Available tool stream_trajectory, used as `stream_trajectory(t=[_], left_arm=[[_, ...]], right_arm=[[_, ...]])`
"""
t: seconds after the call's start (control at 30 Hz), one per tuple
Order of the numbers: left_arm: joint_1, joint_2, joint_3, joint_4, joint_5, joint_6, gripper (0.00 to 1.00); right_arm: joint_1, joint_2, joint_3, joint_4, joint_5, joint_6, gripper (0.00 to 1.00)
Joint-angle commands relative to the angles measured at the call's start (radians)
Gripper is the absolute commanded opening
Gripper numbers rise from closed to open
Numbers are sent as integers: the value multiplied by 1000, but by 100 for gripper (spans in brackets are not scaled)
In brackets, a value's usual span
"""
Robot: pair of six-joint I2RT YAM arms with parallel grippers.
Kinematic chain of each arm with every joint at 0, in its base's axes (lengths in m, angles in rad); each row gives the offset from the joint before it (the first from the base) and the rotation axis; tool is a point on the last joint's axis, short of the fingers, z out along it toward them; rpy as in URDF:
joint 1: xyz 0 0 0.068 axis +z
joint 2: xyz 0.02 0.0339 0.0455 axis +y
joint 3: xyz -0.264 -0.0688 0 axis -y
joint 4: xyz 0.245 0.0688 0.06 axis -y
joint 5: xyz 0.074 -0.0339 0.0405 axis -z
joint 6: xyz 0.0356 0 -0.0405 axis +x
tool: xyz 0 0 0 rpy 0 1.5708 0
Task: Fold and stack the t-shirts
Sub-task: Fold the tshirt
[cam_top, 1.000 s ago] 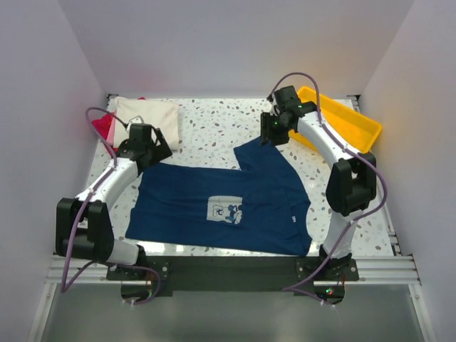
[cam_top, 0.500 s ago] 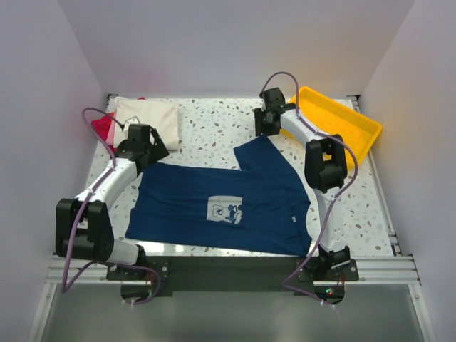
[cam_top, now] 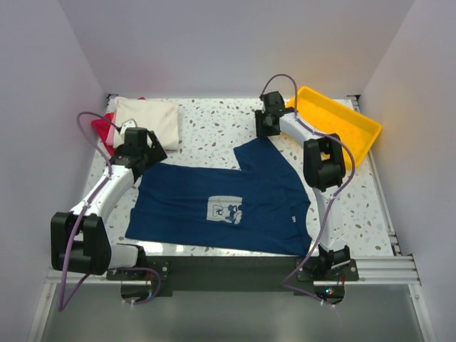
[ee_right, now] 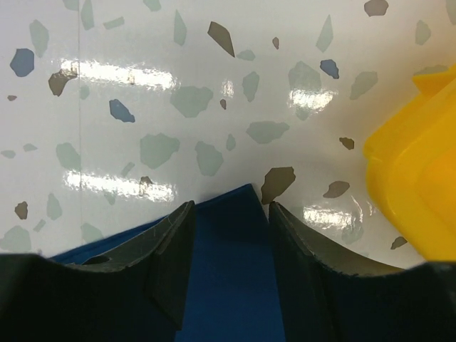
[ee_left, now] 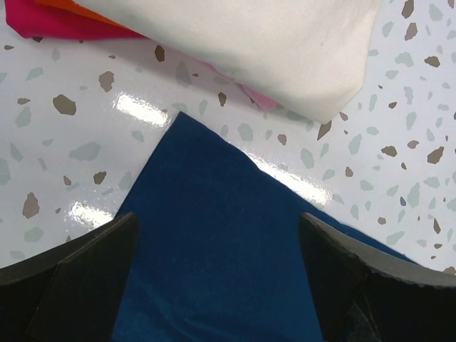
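Navy t-shirt (cam_top: 185, 203), same spread as before

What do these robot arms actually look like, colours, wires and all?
The left arm and right arm are slim white tubes joined by chunky black joints, with a lilac cable looping along each. The left gripper and right gripper are black, each with two dark wedge-shaped fingers.

We read no word, number or brand anywhere. On navy t-shirt (cam_top: 263, 189), pale square chest print (cam_top: 225, 211): cartoon figure, any lettering too small for us to tell. Tiny pale mark (cam_top: 293, 214) near shirt's edge, unreadable. Wrist views: no writing.
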Motion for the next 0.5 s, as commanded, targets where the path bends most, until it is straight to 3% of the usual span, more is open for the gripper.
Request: stream_trajectory(t=[0.0,0.2,0.37,0.47], left_arm=[[5,-44,-7,-5,-23,-5,98],[5,-35,-2,-4,-31,10,97],[14,-13,4,-1,-53,19,94],[26,30,12,-1,-54,24,87]], right_arm=[[-2,8,-4,44,18,-16,49],[-1,28,-10,40,15,-15,46],[-2,36,-23,31,6,-12,27],[-2,24,-38,28,3,-10,15]])
